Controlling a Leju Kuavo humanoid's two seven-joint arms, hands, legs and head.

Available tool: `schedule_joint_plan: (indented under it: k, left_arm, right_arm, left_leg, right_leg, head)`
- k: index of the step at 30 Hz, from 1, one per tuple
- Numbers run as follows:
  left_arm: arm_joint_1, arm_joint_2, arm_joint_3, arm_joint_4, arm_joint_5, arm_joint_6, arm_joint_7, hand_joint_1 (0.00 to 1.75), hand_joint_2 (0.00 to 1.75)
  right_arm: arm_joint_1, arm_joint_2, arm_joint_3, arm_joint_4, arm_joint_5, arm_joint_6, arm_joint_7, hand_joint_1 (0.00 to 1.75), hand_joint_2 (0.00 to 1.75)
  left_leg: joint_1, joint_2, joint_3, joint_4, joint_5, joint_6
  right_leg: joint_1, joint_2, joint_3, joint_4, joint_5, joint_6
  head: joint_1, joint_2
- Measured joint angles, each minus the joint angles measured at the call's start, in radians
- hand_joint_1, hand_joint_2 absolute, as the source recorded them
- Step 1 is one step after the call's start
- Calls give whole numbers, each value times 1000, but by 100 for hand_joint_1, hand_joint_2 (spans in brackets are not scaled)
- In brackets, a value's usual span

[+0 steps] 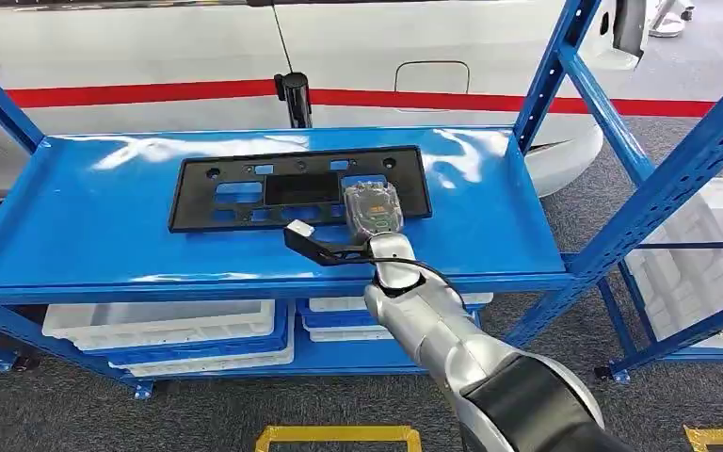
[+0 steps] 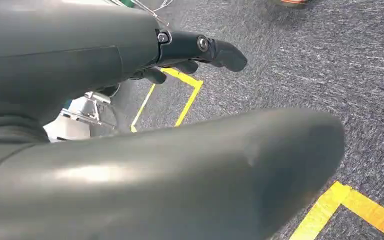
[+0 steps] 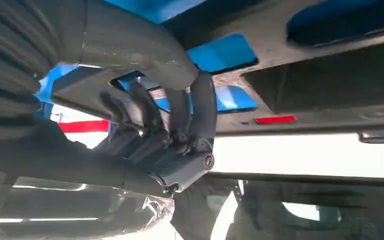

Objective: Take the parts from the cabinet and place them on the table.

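1. We're at the pick step: the black plastic part [image 1: 299, 186], a flat rectangular panel with cutouts, is in our right hand's grip over the top shelf of the blue cabinet [image 1: 75, 235], raised at least partly off it.
2. Our right hand [image 1: 374, 209] is stretched out over the part's near right section. In the head view its back, under a clear cover, sits on top of the panel near the front edge.
3. In the right wrist view the right hand [image 3: 180, 135] has dark fingers [image 3: 202, 110] curled in close against the panel's edge, with the grey thumb [image 3: 145, 45] across it. It looks like a grip, but we can't tell how firm it is.
4. A small black bracket-like piece [image 1: 313, 243] is fixed to the wrist, at the part's front edge.
5. Our left hand [image 2: 195, 50] hangs down over grey carpet with yellow floor tape [image 2: 180, 105]. Its fingers reach out with nothing in them, so we judge it open and empty.
6. Next move, as we judge it: confirm a firm hold on the panel's near edge, then lift it clear of the shelf without dragging. It's a long flat piece held off-centre, so it will likely tip or swing.
7. Risk: the far end may catch on the blue uprights [image 1: 551, 66] while coming out.
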Motion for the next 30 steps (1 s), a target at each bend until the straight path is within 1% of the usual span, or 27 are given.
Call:
schedule_joint_plan:
  k: [5,9,11,13,15,18,19,21,22,23,25,26,30]
  left_arm:
    - [-2,0,7,0,0,0,-20,0,0]
    - [-3,0,10,0,0,-2,-40,0,0]
    - [-3,0,11,0,2,-7,-66,0,0]
    - [-3,0,18,0,24,-42,-111,0,0]
    - [-4,0,27,0,33,-69,-140,0,0]
    - [-4,0,31,0,36,-80,-150,0,0]
    - [-4,0,31,0,36,-83,-151,0,0]
    - [-4,0,32,0,29,-82,-152,0,0]
    - [-4,0,32,0,26,-79,-152,0,0]
    - [-5,0,32,0,21,-77,-152,0,0]
    - [-6,0,32,0,17,-73,-156,0,0]
    - [-7,0,32,0,14,-72,-157,0,0]
    - [-9,-2,33,1,4,-61,-149,0,0]
  right_arm:
    - [8,-10,-17,0,-4,-19,2,0,175]
    - [9,-16,-36,-6,-13,-50,-15,0,175]
    - [12,-16,-50,-17,-27,-69,-34,0,175]
    - [22,-16,-68,-34,-50,-90,-73,0,175]
    - [32,-16,-84,-53,-69,-107,-112,0,175]
    - [38,-14,-102,-73,-79,-113,-127,0,175]
    - [39,-14,-107,-79,-79,-114,-128,0,0]
    - [43,-13,-116,-89,-96,-115,-157,0,0]
    - [46,-9,-121,-97,-113,-115,-180,0,0]
    - [50,-1,-132,-109,-135,-115,-218,0,0]
    - [54,16,-141,-131,-148,-105,-259,0,0]
    - [57,26,-142,-146,-151,-96,-272,0,175]
    - [67,56,-138,-194,-180,-61,-288,0,175]
  left_leg:
    - [0,0,0,0,0,0]
    - [0,0,1,0,0,0]
    - [0,0,1,0,0,0]
    - [0,0,1,0,0,0]
    - [0,0,1,0,0,0]
    - [0,0,1,0,0,0]
    - [0,0,1,0,0,0]
    - [0,0,0,0,0,0]
    - [0,0,0,0,0,0]
    - [0,0,0,0,0,0]
    - [0,1,0,0,0,0]
    - [0,1,0,0,0,0]
    - [0,1,0,0,0,0]
  right_leg:
    - [0,0,0,0,0,0]
    - [0,0,1,0,0,0]
    - [0,0,1,0,0,0]
    - [0,0,1,0,0,0]
    - [0,0,1,0,0,0]
    - [0,0,1,0,0,0]
    - [0,0,1,0,0,0]
    - [0,0,1,0,0,0]
    - [0,0,1,0,0,0]
    - [0,1,1,0,0,0]
    - [0,1,0,0,0,0]
    - [0,1,0,0,0,0]
    - [0,1,0,0,0,0]
  head:
    - [0,0]
    - [0,0]
    - [0,0]
    - [0,0]
    - [0,0]
    - [0,0]
    - [0,0]
    - [0,0]
    - [0,0]
    - [0,0]
    - [0,0]
    - [0,0]
    - [0,0]
